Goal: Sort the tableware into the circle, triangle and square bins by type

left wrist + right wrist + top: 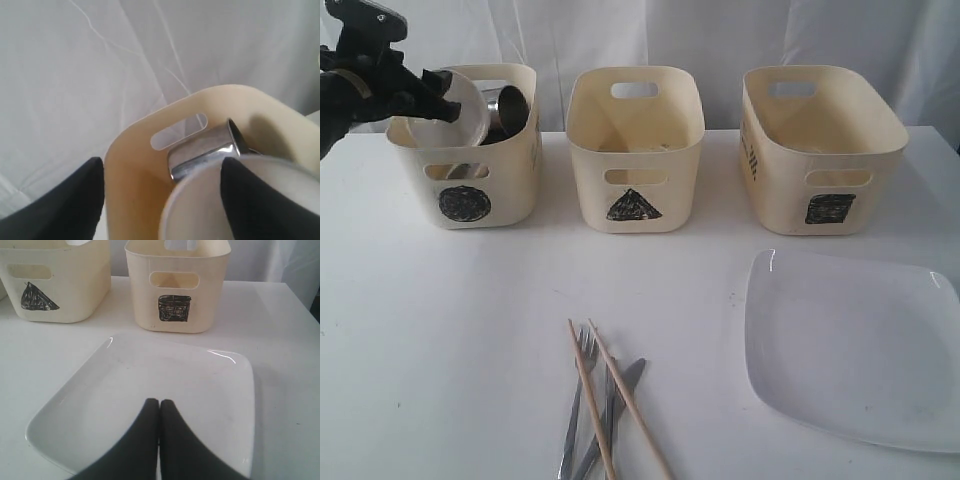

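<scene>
White bowl [460,125] leans inside the circle bin [505,180] against a steel mug [509,108], directly beneath the left gripper [161,167], whose jaws stand spread wide either side of its rim.

You had bare table [440,330] across the lower left of the exterior frame, and open lanes between the three bins. At upper left, the circle bin [510,185] was crowded: a tilted white bowl [460,120] and a steel mug [510,108] filled its mouth, with the left gripper [445,100] over them. The triangle bin [588,165] and square bin [785,165] were open from above. At bottom centre, chopsticks [630,400], a fork [583,345] and knives [634,370] lay in the way, and the plate [850,350] filled the lower right.
</scene>
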Controlling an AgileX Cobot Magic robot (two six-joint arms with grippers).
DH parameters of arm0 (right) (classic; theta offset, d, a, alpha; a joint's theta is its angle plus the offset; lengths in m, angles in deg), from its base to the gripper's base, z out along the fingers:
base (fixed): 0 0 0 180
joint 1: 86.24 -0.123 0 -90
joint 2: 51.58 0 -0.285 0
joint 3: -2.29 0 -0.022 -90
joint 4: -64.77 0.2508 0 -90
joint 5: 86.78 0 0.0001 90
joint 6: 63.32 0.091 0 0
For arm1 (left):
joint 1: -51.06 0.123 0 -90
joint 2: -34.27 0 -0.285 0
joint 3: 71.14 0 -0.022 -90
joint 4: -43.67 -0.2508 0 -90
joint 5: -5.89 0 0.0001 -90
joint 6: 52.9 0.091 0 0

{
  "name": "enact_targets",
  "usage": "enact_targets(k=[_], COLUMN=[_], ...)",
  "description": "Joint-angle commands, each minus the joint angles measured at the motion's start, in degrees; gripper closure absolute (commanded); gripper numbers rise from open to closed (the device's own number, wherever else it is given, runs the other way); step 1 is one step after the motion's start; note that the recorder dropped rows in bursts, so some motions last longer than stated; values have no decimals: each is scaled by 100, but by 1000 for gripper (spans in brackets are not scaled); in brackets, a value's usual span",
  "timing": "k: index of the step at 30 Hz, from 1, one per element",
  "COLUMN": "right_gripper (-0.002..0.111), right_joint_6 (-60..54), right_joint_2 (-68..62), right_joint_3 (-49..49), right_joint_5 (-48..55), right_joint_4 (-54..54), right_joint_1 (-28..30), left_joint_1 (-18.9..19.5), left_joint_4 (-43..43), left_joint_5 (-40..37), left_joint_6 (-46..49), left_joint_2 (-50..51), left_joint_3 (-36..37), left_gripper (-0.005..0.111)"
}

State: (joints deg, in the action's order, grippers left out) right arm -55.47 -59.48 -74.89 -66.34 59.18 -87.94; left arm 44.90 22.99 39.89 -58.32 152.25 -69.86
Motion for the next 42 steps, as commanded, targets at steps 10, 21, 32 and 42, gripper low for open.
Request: enact_targets(k=[10, 21, 32, 42], right_gripper=[108, 108, 108, 108], right_joint_6=[30, 30, 30, 30], right_joint_2=[11, 11, 11, 11], right_joint_3=[-4, -4, -4, -4], right_joint_5=[-34, -34, -34, -34], right_joint_4=[-33, -33, -33, -33], right_joint_1=[35, 35, 35, 35], left_joint_1=[-31, -9, 628, 711], left_joint_4=[-521, -399, -573, 770], left_joint_5=[-1996, -5025, -3664, -5337], left_joint_6=[-910, -1119, -912, -762], left_joint_2=[-957, -2429, -5507, -8670], left_joint_3=[-17, 226, 2888, 4361], left_gripper=[68, 107, 107, 107])
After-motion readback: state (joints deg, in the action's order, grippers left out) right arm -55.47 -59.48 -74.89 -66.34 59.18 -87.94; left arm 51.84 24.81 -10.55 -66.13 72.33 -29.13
